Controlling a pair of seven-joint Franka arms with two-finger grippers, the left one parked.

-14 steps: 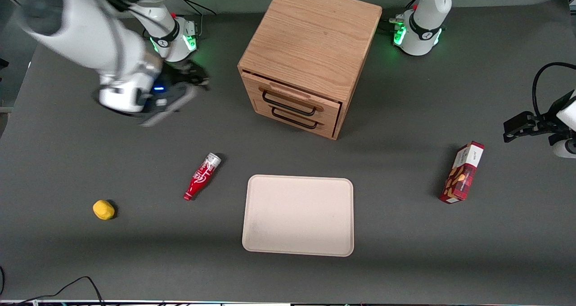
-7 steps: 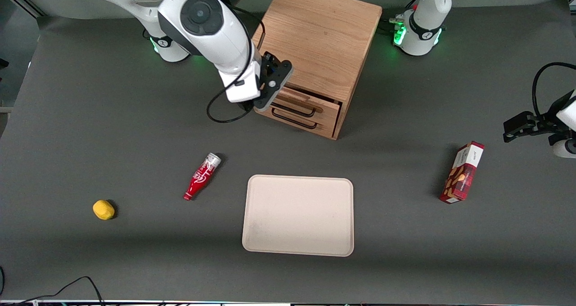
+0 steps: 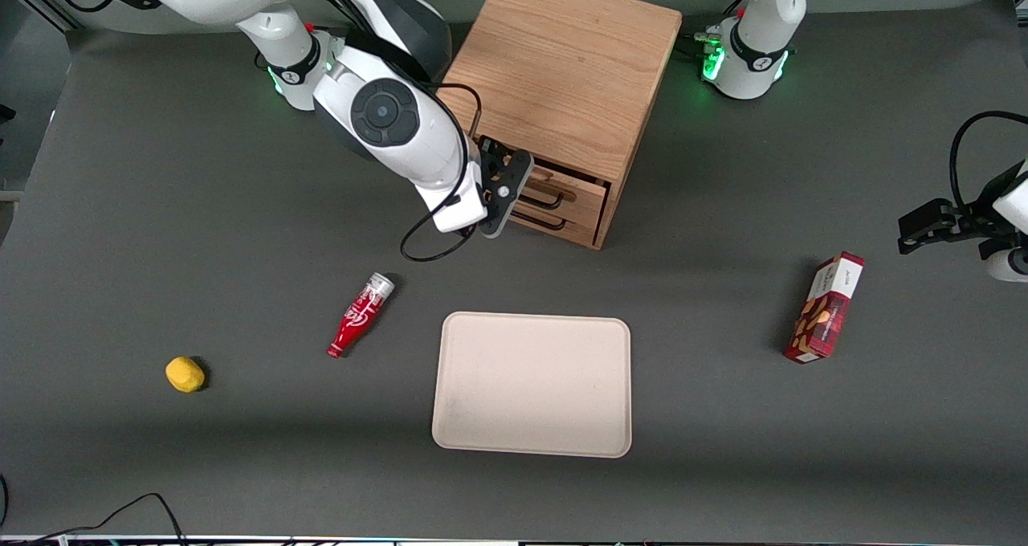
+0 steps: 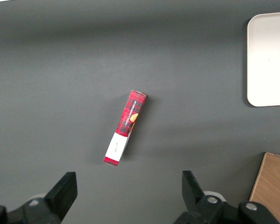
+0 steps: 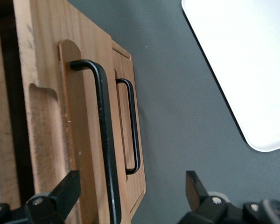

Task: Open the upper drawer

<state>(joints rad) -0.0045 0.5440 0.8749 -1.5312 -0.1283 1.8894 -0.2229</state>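
Gripper [image 3: 514, 186] w/ fingers spread wide straddles the black handle [image 5: 105, 140] of the upper drawer [image 3: 562, 189], not clamped, in the wooden cabinet [image 3: 562, 72] mid-bench by the robots' edge.

Upper drawer [image 3: 562, 186] seemingly slightly out.

Front view looks down over the table [image 3: 161, 233]; right wrist view sits close to the cabinet [image 5: 51, 116] — both show the tray [image 3: 532, 384].

Dark table [image 3: 723, 450]; cabinet [image 3: 562, 72], tray [image 3: 532, 385], bottle [image 3: 360, 315], lemon [image 3: 185, 374], box [image 3: 827, 308]
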